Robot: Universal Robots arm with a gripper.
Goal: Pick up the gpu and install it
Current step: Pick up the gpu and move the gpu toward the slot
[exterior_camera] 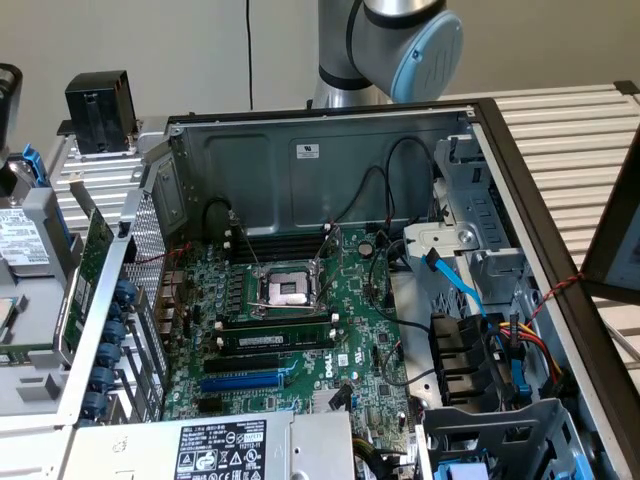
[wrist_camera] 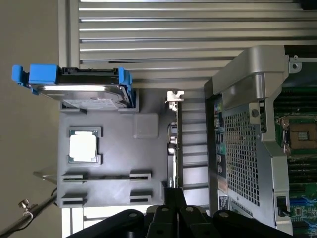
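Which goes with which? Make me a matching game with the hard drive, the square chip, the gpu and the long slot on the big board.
Things:
1. hard drive
2. square chip
3. gpu
4. long slot

Clues:
A. blue, inside the computer case
B. thin, standing on its edge at the side of the grey tray nearest the case
C. held in a blue carrier
D. lying flat in a square pocket of the tray

Pairs: 1-C, 2-D, 3-B, 4-A

matt grey plastic tray (wrist_camera: 114, 124), sheet-metal PC case (wrist_camera: 242, 148), gpu (wrist_camera: 173, 141) w/ shiny metal bracket (wrist_camera: 174, 95)
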